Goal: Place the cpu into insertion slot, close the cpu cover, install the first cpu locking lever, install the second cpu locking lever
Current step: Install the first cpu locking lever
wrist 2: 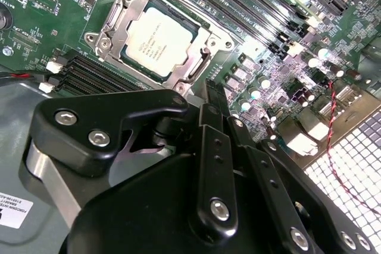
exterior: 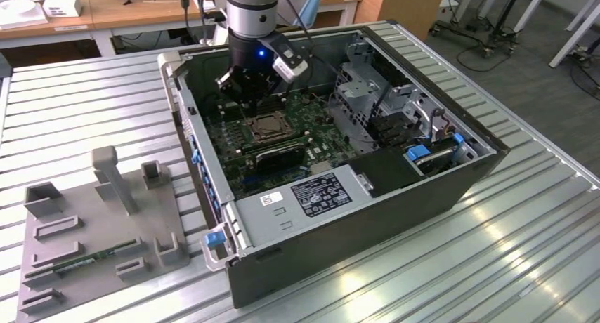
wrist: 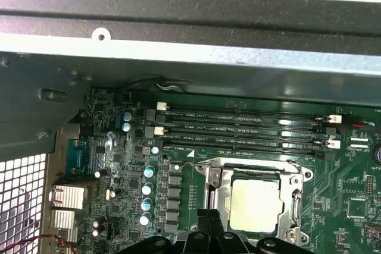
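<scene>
The cpu, a pale square chip, lies flat in the insertion slot on the green board inside the open case. The silvery cpu cover lies down around the chip, which shows through its cut-out. Thin metal lever rods run along two sides of the cover. My black gripper hangs just above the board beside one edge of the socket. Its fingers are shut together with nothing between them.
Long black memory slots run beside the socket, and a black heatsink block sits on its other side. A metal drive cage and the case walls hem in the arm. A grey fixture plate lies at the exterior view's left.
</scene>
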You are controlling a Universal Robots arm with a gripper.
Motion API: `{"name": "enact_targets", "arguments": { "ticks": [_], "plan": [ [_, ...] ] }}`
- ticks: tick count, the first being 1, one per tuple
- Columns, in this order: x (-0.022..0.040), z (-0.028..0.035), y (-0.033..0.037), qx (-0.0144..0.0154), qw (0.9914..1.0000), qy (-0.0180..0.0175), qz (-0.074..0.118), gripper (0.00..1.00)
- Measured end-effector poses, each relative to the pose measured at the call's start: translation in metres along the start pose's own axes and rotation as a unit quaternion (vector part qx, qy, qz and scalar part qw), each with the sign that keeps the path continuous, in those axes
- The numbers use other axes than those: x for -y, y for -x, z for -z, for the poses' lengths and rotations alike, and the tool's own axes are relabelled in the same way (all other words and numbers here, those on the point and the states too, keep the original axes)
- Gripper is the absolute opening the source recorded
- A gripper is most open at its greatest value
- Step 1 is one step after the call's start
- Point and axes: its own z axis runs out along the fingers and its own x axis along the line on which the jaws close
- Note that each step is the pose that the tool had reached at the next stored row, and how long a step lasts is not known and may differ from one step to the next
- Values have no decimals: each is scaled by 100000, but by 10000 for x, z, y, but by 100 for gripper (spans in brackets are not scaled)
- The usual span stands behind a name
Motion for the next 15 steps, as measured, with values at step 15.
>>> {"name": "enact_targets", "arguments": {
  "ticks": [15],
  "plan": [
    [-2,-1,-37,57,100000,-4,-4,11]
  ]
}}
